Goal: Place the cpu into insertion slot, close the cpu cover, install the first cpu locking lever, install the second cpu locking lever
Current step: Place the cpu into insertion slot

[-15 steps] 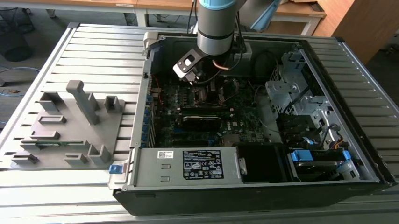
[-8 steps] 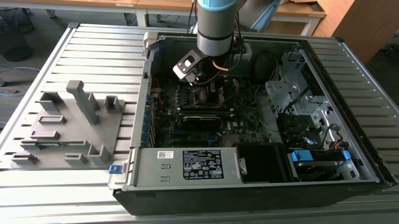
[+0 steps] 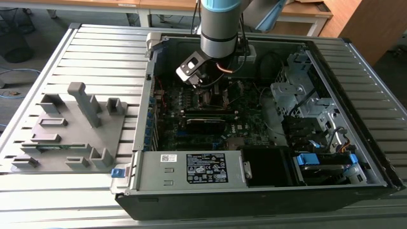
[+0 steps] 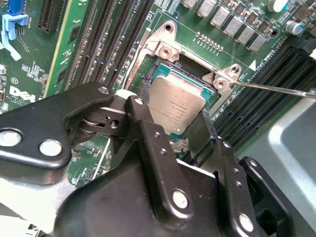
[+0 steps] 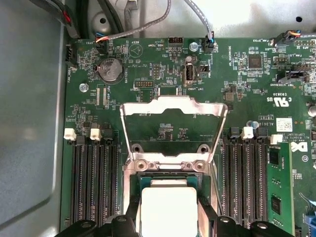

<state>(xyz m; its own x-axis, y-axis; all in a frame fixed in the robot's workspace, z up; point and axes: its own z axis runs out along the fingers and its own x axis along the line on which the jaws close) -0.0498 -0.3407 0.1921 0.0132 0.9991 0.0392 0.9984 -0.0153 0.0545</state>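
Claw is seen closed on two opposite edges of the cpu, which is held at the socket on the motherboard. In the first wrist view, the cpu cover is swung open, lying back just beyond the cpu.

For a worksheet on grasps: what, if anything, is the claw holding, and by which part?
The claw appears to hold the cpu by two opposite side edges. The cpu cover is open.
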